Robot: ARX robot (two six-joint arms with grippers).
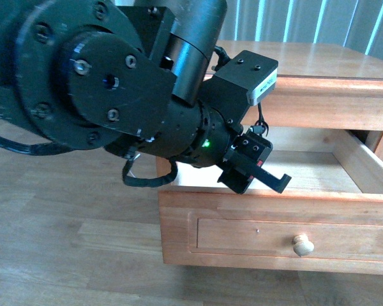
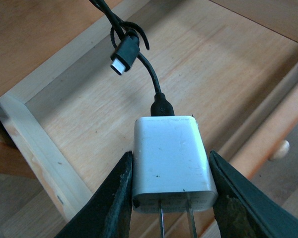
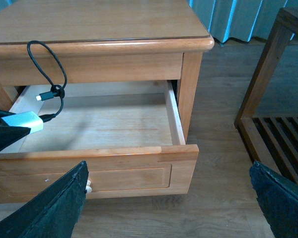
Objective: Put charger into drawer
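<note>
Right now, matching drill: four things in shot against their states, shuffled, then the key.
Things
1. charger
2. drawer
3. right hand
4. knob

States
A. open, holding nothing
B. pulled out
C. clamped in the left hand, over the drawer's inside
D. round, pale wood, on the drawer's front

Pairs: 1-C, 2-B, 3-A, 4-D
</note>
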